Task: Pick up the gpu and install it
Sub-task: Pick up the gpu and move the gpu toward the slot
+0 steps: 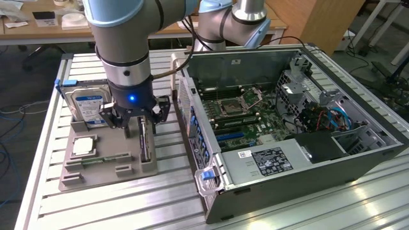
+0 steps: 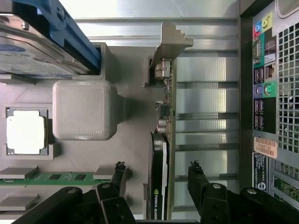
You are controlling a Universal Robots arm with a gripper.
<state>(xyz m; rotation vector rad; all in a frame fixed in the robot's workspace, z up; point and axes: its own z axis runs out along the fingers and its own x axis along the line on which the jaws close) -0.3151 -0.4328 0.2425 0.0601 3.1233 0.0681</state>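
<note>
Evidently early: the gripper (image 2: 157,164), fingers spread apart, straddles the gpu (image 2: 160,144), which stands edge-on in the grey fixture (image 2: 126,140), ungrasped and uninstalled.

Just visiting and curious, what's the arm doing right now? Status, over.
Gripper open, straddling the gpu, not touching. It stands edge-up in grey holder. Hard drive beside, not in the way.

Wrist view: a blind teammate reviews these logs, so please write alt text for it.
The open gripper straddles the gpu, which stands on edge in a grey holder, with gaps on both sides. The holder also carries a hard drive, a processor and a memory stick; a computer's port panel is nearby.
</note>
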